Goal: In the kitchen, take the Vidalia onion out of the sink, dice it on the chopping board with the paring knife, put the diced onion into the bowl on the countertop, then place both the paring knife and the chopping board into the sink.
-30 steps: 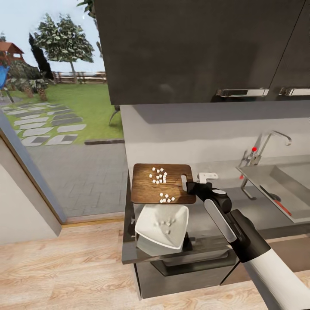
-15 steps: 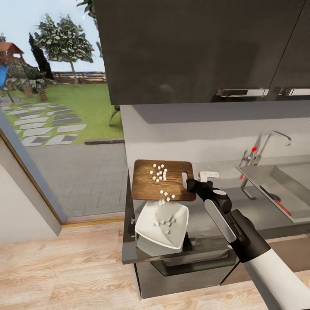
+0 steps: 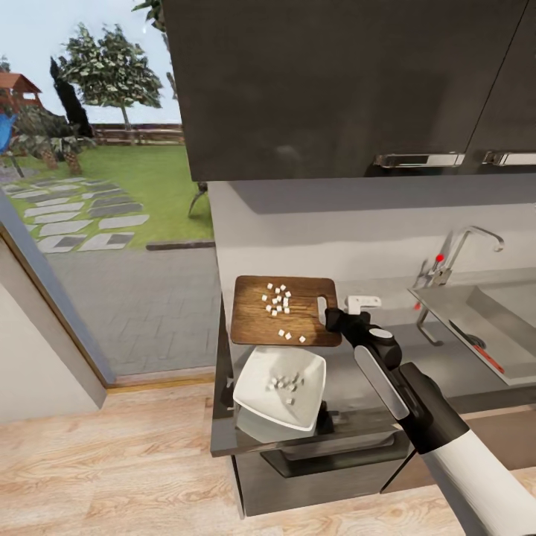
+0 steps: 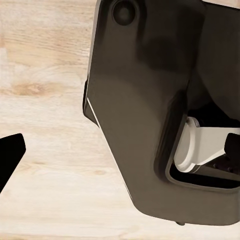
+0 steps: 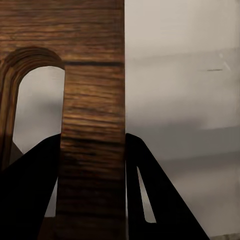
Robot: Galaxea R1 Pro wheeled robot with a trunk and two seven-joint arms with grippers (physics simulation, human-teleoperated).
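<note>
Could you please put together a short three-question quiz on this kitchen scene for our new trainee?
1. True or false: the right gripper is shut on the handle-hole end of the dark brown wooden chopping board.
2. Where do the small white onion dice lie? A) all on the board B) all in the white squarish bowl C) some on the board, some in the bowl
3. Fill in: the red-handled paring knife lies in the stainless-steel ____.

Key: 1 true; 2 C; 3 sink.
</note>
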